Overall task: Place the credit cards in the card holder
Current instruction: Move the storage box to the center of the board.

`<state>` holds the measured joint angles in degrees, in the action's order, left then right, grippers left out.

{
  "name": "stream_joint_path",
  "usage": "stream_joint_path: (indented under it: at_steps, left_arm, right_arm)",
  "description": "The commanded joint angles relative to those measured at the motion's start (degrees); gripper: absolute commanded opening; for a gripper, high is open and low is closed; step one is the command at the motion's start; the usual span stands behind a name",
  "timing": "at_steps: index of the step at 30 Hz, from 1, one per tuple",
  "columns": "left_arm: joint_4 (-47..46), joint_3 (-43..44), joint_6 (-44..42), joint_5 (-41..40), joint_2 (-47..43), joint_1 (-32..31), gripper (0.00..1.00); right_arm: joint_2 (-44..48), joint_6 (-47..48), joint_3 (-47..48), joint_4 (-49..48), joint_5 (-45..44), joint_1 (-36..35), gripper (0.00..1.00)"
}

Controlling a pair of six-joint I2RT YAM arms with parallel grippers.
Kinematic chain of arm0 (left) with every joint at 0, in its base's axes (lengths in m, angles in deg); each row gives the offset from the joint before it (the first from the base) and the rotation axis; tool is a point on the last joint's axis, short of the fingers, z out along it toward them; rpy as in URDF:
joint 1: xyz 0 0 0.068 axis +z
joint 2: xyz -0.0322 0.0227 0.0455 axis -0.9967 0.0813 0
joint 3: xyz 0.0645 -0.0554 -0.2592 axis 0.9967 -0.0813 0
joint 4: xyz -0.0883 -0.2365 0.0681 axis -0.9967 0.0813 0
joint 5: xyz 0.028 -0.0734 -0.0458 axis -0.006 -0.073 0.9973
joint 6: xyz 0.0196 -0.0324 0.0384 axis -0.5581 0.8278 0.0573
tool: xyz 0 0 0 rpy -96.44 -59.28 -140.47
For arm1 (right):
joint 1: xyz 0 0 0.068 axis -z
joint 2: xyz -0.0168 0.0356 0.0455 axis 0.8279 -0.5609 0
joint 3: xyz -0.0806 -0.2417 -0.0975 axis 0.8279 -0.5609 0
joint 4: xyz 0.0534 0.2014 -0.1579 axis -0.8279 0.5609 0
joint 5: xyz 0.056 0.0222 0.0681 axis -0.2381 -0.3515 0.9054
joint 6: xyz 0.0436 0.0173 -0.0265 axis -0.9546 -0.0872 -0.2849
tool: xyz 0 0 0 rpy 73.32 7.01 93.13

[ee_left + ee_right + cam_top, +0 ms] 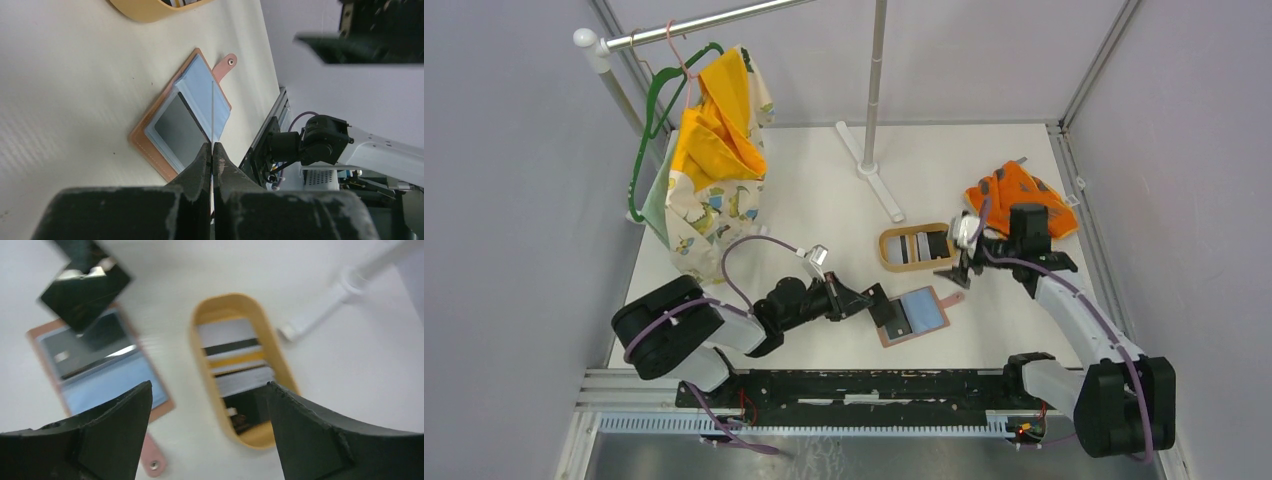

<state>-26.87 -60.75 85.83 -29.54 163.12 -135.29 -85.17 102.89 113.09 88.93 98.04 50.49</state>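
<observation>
The card holder (916,314) lies open on the table, blue-grey inside up, strap tab (152,460) toward the right arm. A dark card (181,131) sits in one of its pockets. My left gripper (876,304) is shut on a black credit card (85,287), held broad side up over the holder's (165,150) left end; in the left wrist view that card shows only as a thin line (213,112). More credit cards (235,360), white, black and yellowish, lie in the oval wood tray (890,250). My right gripper (210,390) hangs open and empty at the tray's right end.
An orange patterned cloth (1022,195) lies at the back right, just behind the right wrist. A garment rack's foot (871,168) stands behind the tray, with a hanger and a yellow printed garment (714,150) at the back left. Grey walls close in the table.
</observation>
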Motion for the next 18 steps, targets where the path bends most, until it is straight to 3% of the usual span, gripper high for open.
stream_joint_path:
  at_steps: [1,3,8,11,13,18]
  left_arm:
    - [-9.18,2.7,6.28,-1.72,4.37,-1.84,0.02]
    - [-9.89,3.23,7.26,-2.4,6.27,-2.93,0.02]
    - [-12.02,3.86,9.46,-4.45,10.48,-5.46,0.02]
    - [-13.68,4.23,10.47,-5.09,12.96,-6.25,0.02]
    - [-14.84,4.58,11.16,-5.39,14.84,-6.54,0.02]
    - [-20.03,5.52,13.06,-4.89,20.2,-6.64,0.02]
  right_arm:
    - [0.56,53.93,-5.17,30.87,21.2,-0.65,0.92]
    - [-1.38,63.72,-4.18,38.61,17.18,-1.19,0.92]
    - [-7.31,80.94,-3.02,51.98,12.87,-3.29,0.8]
    - [-8.91,77.42,-2.47,49.8,9.87,-6.32,0.74]
    - [-8.79,67.73,-2.61,43.17,6.23,-9.39,0.69]
    - [-6.58,53.75,-5.29,30.45,-2.35,-14.11,0.68]
